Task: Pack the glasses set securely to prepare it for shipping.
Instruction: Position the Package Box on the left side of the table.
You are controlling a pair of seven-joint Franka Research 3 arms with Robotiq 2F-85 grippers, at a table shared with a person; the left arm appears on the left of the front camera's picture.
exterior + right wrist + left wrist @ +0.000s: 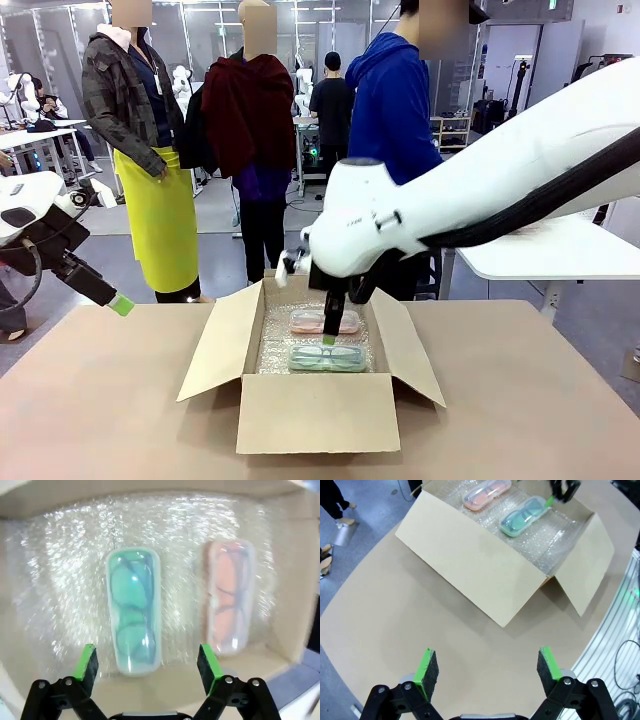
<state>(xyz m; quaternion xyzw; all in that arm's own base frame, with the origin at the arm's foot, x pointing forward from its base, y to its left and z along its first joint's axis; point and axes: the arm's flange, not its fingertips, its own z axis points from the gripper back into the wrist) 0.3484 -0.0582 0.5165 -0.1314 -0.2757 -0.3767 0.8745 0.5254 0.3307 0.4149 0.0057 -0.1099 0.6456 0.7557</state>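
Observation:
Two cases of the glasses set lie side by side on bubble wrap inside an open cardboard box [318,412]. The pink case [325,321] is on the far side and the mint-green case [328,357] nearer me. My right gripper [330,335] reaches down into the box, open. In the right wrist view, the right gripper [149,667] straddles the near end of the mint-green case [134,610] from above, holding nothing, with the pink case [231,595] off to one side. My left gripper [118,303] hangs open and empty over the table's left edge, away from the box [480,570].
The box flaps [218,340] stand open on all sides. Brown table [100,400] surface surrounds the box. A person in a blue hoodie [395,100] stands at the far side behind the box. A white table [550,255] stands at the back right.

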